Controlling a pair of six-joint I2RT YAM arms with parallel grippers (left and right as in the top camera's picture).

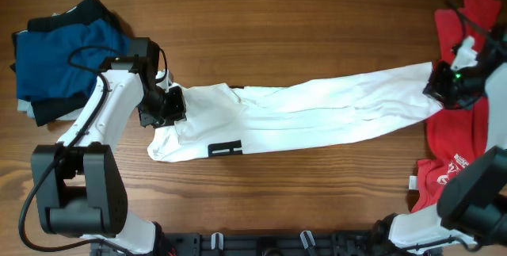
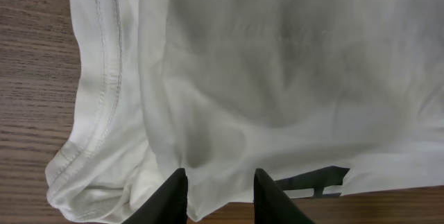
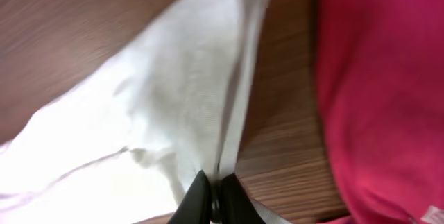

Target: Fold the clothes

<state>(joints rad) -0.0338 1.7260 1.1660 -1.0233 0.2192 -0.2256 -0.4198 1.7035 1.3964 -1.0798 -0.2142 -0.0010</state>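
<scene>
While stretched, white shirt [image 1: 317,113] between grippers

Brown wood-grain table [image 1: 317,18]; evenly lit, apparently.

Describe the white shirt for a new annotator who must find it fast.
On the wooden table, between the blue pile at one end and the red shirt at the other, lies the white shirt. It alone is stretched long, with a black print near its lower edge.
</scene>
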